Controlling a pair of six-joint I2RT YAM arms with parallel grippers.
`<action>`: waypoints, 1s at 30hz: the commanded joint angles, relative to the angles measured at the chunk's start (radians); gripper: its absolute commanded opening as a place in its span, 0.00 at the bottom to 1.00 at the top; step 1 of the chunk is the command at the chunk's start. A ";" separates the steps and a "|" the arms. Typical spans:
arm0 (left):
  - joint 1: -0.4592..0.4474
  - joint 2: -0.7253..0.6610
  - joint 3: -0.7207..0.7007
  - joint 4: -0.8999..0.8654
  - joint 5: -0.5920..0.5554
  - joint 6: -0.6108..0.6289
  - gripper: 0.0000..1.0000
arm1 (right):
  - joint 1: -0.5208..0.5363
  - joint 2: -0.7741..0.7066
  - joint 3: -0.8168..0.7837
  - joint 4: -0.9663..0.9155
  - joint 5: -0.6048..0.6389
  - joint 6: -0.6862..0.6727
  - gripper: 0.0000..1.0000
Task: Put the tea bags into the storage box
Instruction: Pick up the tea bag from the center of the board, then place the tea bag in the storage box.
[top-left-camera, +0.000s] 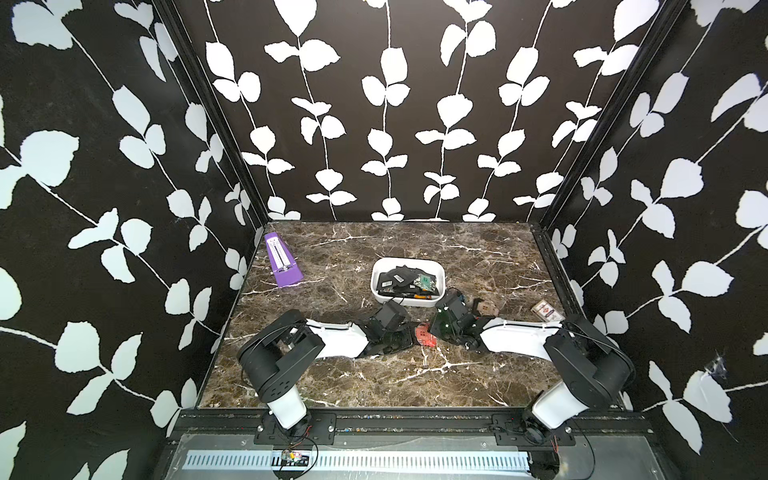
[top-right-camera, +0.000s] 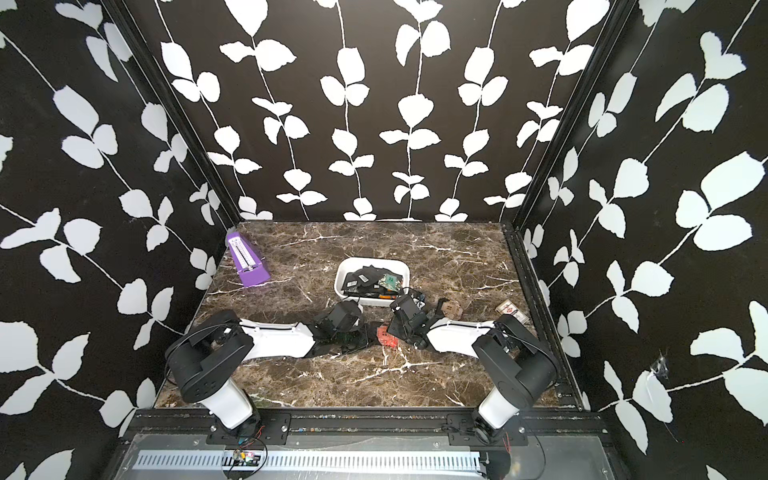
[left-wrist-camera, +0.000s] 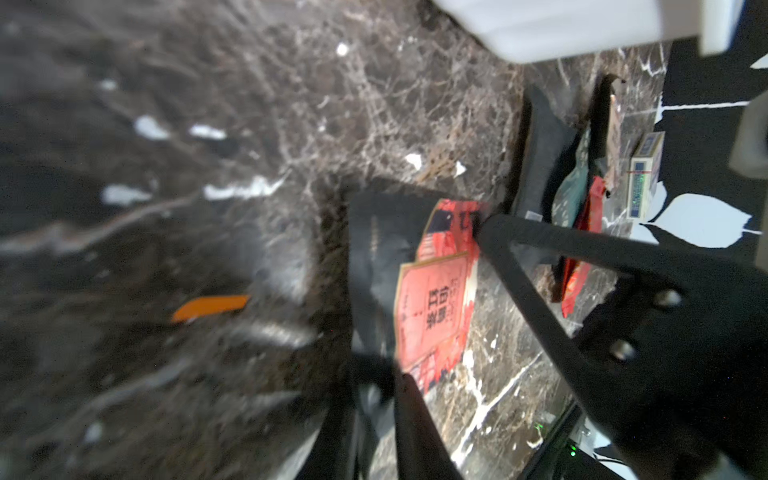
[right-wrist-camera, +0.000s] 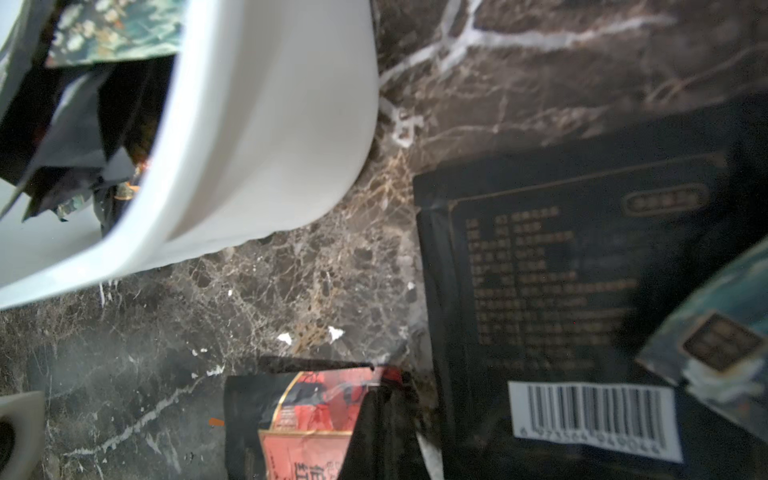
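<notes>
Left gripper (left-wrist-camera: 440, 301): one finger on each opposite edge of the red-and-black square foil tea sachet (top-left-camera: 427, 336), pinching it low on the dark brown marble tabletop (top-left-camera: 374, 374). The sachet sits between the two grippers, in front of the white rounded plastic storage box (top-left-camera: 399, 301) and apart from its near wall. The box is piled with mostly black sachets. Right gripper (top-left-camera: 440, 322): jaws pressed together. A black barcode-labelled sachet (right-wrist-camera: 540, 291) and a teal sachet (right-wrist-camera: 715, 332) crowd its wrist view, possibly clamped; the fingertips are hidden.
</notes>
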 joint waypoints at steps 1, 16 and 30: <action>-0.006 0.021 0.011 -0.062 0.000 0.018 0.14 | 0.007 0.012 -0.036 -0.052 0.015 0.000 0.00; -0.006 -0.242 0.112 -0.435 -0.019 0.175 0.00 | 0.006 -0.278 0.006 -0.204 0.066 -0.051 0.00; 0.089 -0.247 0.508 -0.630 0.014 0.343 0.00 | 0.005 -0.803 -0.055 -0.644 0.284 -0.067 0.06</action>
